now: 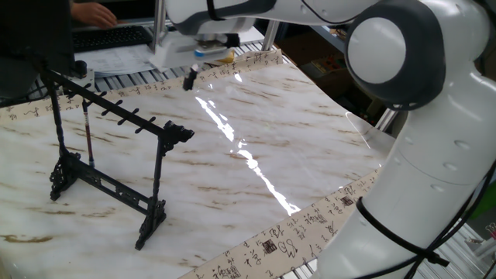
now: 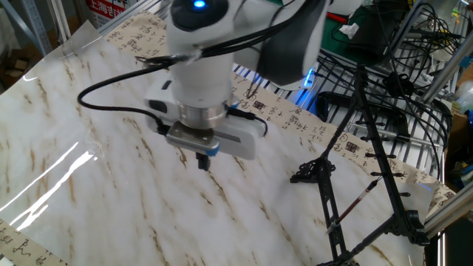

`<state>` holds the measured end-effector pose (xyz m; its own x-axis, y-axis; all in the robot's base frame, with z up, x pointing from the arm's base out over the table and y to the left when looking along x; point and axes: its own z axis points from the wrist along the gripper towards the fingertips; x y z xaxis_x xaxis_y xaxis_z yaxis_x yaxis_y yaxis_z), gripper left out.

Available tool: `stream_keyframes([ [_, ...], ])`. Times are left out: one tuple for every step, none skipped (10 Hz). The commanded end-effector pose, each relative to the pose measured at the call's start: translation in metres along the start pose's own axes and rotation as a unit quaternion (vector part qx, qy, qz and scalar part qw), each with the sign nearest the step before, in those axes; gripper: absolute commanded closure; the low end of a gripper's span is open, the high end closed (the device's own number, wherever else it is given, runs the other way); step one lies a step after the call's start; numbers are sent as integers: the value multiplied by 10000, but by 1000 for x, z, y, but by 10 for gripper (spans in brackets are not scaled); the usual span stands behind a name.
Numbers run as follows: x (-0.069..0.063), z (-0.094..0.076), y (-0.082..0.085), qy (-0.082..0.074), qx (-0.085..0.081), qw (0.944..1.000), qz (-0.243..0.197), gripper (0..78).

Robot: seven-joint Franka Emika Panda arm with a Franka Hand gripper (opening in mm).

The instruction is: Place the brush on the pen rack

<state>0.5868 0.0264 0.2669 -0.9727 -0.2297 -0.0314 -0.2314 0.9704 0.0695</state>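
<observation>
The pen rack [image 1: 108, 167] stands at the near left of the table [image 1: 256, 124], with the brush [image 1: 87, 133] hanging from its top bar near the left upright. The tool [image 1: 188, 79] hovers far off over bare marble, jaws narrow and holding nothing; I'd say the job looks done, so any retreat should stay high and well clear of the pegs.

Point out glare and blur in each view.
One fixed view: a bright white glare streak runs diagonally across the glossy marble-pattern table. The other fixed view: a smaller glare patch at lower left; the blue-tipped end effector looks soft; the thin dark brush hanging on the black ornate pen rack is fairly sharp.
</observation>
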Motion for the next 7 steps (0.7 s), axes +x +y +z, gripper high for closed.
stream_keyframes([
  [-1,1,-2,-50,2,10000,-38,757],
  [-1,1,-2,-48,-1,10000,-38,757],
  [-1,1,-1,-39,-3,10000,-34,757],
  [0,2,-1,-38,0,10000,-5,757],
  [0,2,-1,-39,1,10000,12,757],
  [-1,2,-1,-35,-5,10000,37,757],
  [-1,2,0,-40,-17,10000,71,757],
])
